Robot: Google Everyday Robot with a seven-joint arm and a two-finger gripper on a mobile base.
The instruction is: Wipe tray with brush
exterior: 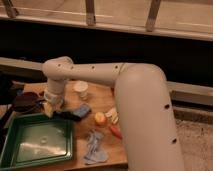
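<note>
We are seeing the big white arm (130, 95) reaching left across the wooden table (102, 96). Its gripper (50, 108) is hanging over the tray's (35, 145) far right corner, just beside the dark bowl (24, 102).

The claw is clamped closed. We are judging it to be gripping the brush (64, 115), though the view is soft there and the hold is not plain.

The step in hand looks like bringing the brush down for the first wipe. To do it well, we are advising these moves:
- lower until the brush is just touching the tray floor;
- keep the grip firm and sweep along the long side, rim to rim;
- stay inside the raised rim so the handle is not catching on it;
- keep clear of the bowl and the blue sponge (81, 111).

The tray is lying at the table's near left corner. It is green, shallow and rectangular, with a glossy floor, nothing lying in it, and a faint ring showing mid-floor. The brush is showing as a thin black handle poking right from the claw toward the sponge.
</note>
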